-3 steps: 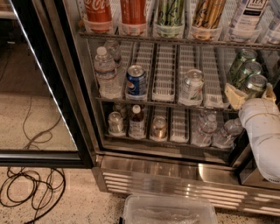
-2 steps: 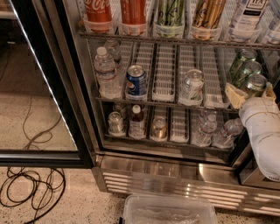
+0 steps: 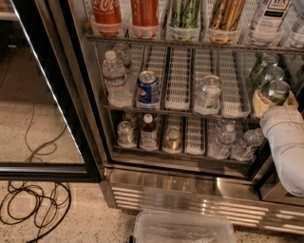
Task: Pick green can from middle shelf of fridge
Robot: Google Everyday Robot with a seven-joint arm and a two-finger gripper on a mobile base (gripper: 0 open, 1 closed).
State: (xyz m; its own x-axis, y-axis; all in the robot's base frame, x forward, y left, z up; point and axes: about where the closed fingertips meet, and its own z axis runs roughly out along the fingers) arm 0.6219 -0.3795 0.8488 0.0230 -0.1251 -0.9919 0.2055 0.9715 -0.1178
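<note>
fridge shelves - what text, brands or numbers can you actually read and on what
"Coca-Cola" in white script, partly cut off: red bottle, top left.
"IX" in dark letters, the rest cut off: white bottle, top right.
Pepsi globe logo, no legible word: blue can, middle shelf.
No legible text: green can at the gripper, right end of that shelf.
All other labels: too blurred to read.

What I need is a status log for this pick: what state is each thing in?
fridge door: swung open.
green can: upright, front right of the middle shelf.
gripper: up against that can, at the shelf's right end.
Pepsi can: upright.
silver-white can: upright.
water bottle: upright, capped.
</note>
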